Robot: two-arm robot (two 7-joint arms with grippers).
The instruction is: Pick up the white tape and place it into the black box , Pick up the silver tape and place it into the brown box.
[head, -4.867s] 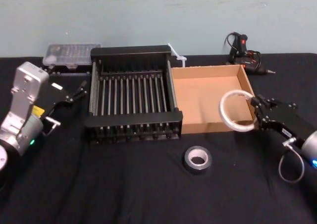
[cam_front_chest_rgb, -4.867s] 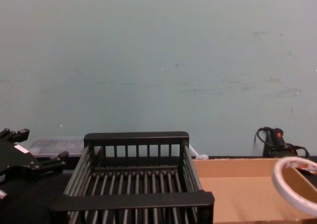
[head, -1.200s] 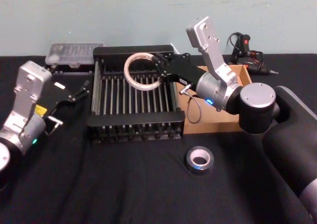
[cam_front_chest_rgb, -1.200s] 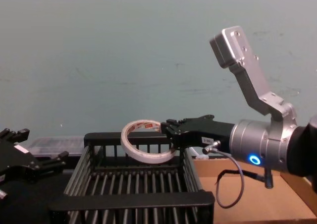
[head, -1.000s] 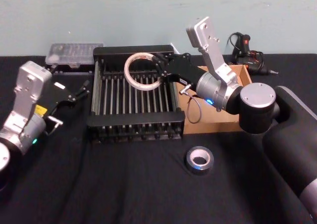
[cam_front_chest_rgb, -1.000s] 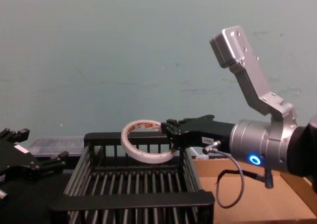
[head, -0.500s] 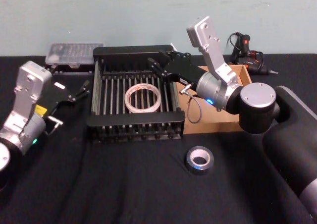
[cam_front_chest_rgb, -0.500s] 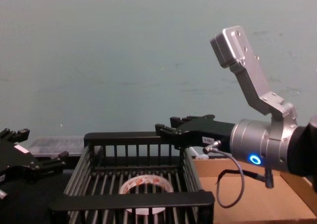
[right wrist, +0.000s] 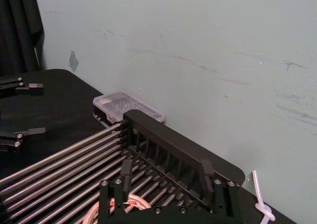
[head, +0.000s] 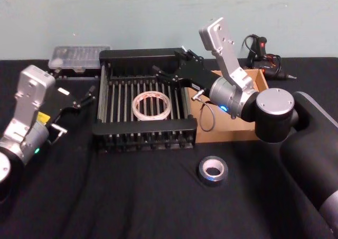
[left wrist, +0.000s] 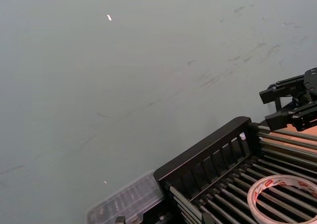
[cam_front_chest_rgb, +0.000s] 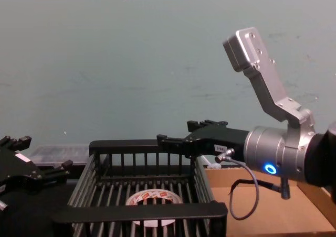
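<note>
The white tape lies flat on the barred floor of the black box, its red-marked core showing through the front bars. My right gripper hovers above the box's far right side, open, with nothing between its fingers. On the black cloth in front of the boxes sits the silver tape, untouched. The brown box stands right of the black one, partly hidden by my right arm. My left gripper is parked open to the left of the black box.
A clear plastic case rests behind the black box's left corner. A black and red tool with cables lies at the back right, near a white zip tie. Black cloth covers the table; a pale wall rises behind.
My right gripper has opened over the black box, and the white tape has dropped from it onto the box's floor. The left arm has stayed still.
</note>
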